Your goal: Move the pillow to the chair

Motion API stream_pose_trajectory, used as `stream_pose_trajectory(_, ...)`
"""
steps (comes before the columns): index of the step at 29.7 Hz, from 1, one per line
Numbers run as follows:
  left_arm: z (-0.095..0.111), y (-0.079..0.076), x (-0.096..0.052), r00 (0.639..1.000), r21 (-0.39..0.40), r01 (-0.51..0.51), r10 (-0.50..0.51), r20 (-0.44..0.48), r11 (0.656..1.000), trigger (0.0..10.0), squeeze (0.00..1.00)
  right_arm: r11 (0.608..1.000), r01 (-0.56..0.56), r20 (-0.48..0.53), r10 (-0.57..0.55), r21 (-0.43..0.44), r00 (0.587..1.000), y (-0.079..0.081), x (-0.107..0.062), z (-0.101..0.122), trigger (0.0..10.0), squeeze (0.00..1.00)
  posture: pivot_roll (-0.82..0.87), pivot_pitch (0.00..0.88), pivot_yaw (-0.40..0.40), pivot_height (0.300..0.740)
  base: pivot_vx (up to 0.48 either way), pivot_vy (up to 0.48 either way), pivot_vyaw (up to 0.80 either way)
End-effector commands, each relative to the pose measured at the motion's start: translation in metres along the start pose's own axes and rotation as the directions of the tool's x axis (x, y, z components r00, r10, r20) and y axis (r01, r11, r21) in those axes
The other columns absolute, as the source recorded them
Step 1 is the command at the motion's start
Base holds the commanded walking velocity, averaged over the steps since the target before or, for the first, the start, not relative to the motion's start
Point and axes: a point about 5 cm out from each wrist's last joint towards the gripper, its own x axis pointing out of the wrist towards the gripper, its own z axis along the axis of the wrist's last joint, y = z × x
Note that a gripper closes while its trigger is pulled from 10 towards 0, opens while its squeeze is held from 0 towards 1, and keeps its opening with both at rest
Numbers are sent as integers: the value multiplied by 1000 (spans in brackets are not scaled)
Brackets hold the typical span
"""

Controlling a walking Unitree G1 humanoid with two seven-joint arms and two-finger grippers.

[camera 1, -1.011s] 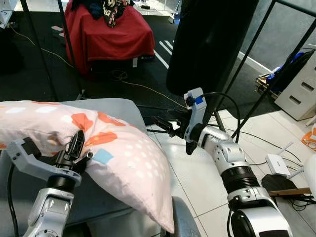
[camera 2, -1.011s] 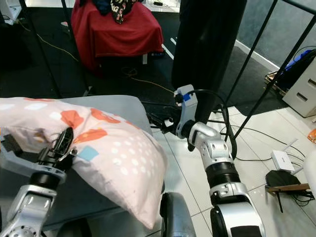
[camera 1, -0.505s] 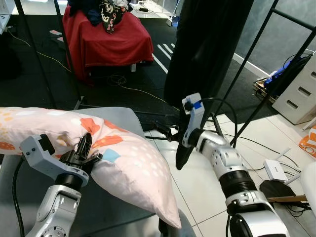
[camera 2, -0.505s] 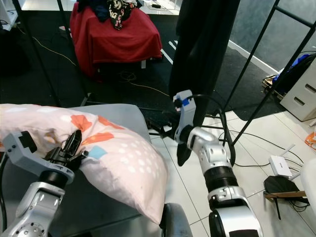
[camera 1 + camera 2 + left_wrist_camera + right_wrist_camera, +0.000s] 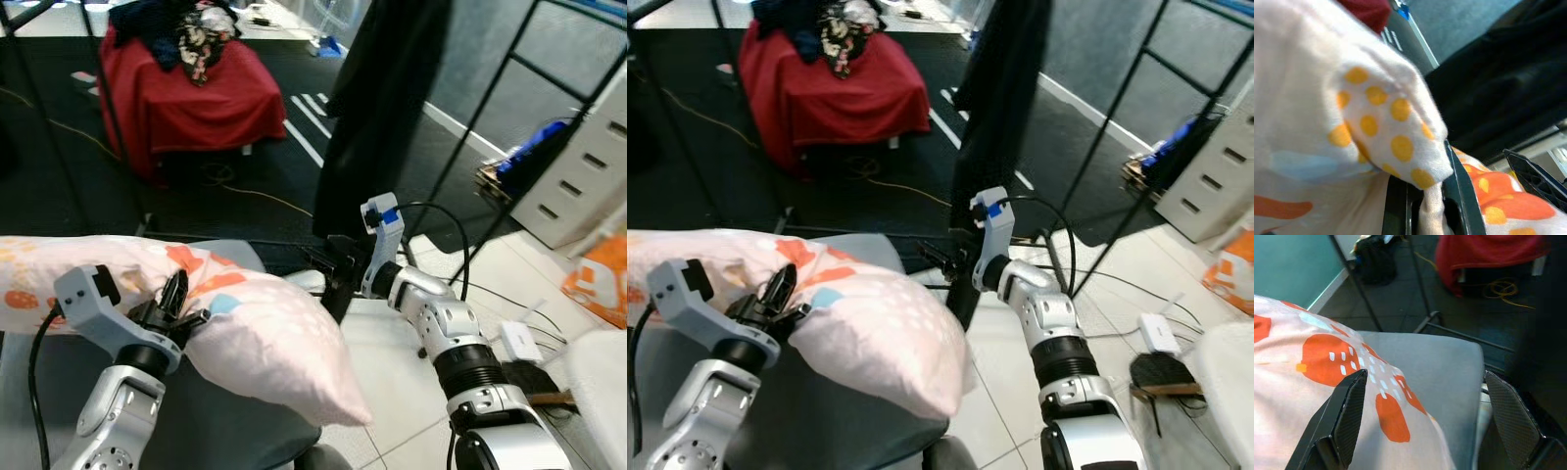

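The left gripper (image 5: 176, 299) pinches a fold of the pillow (image 5: 265, 343), cloth bunched between its fingers (image 5: 1400, 205). The pillow's bulk hangs just right of that gripper, over the grey cushion (image 5: 823, 431). Since a second ago the pillow's free corner has lifted and swung rightward, and the right gripper (image 5: 333, 269), already about level half a second back, now points at the pillow's far edge, fingers (image 5: 1347, 416) spread wide, just short of the fabric. Beyond both, well apart, stands the red-draped chair (image 5: 191, 88). The carry looks barely begun; a second grasp seems imminent.
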Motion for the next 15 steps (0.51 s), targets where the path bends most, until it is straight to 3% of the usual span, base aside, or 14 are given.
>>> stream_pose_trajectory(1,5,-11,2,998,-4,44,-44,48,999,10000,0,1000,15,11,-15,4,1000,-4,-3,2,10000,0,-106,22,-143,671,0,0,0)
stream_pose_trajectory(15,3,-9,1,999,58,21,-23,38,998,10000,0,1000,25,18,-25,-3,1000,-7,-6,4,10000,0,-108,24,-141,711,0,0,0)
